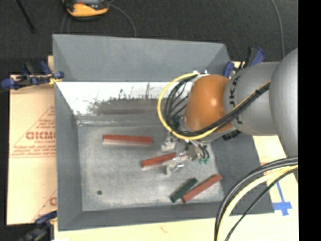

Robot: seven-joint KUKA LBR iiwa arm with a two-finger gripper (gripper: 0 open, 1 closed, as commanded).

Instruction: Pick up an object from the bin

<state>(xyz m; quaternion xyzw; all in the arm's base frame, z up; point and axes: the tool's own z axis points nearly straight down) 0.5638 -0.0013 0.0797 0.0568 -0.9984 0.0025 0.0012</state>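
"Grey metal bin (pixel 67 149), with the arm coming in from the right. Where does the pincer sit?"

"Low over the bin floor. The pincer (pixel 174 158) hangs under the orange cover (pixel 205 102) on the wrist, and yellow and black cables (pixel 161 109) loop round that cover."

"What lies beneath it?"

"A red stick (pixel 155 161), long and flat, lying on the floor almost level across the view. Its right end runs in under the pincer. The rest reaches out to the pincer's left."

"Is the pincer wide, narrow, or holding that stick?"

"I cannot tell. The metal parts and the end of the stick overlap there, so whether it has closed on anything is not to be made out."

"What else is close by?"

"Up and to the left of the pincer lies a longer red stick (pixel 128 140), well apart from the first and roughly parallel to it. Below the pincer and a little to its right lie two more side by side, both slanting up to the right. One is a dark green stick (pixel 183 189), the nearer and shorter. The other is a red-brown stick (pixel 203 186), just beside it on the far side; I cannot tell whether the two touch."

"Anything further off?"

"A dark speck (pixel 99 193) lies on the floor, far to the pincer's left and lower in the view."
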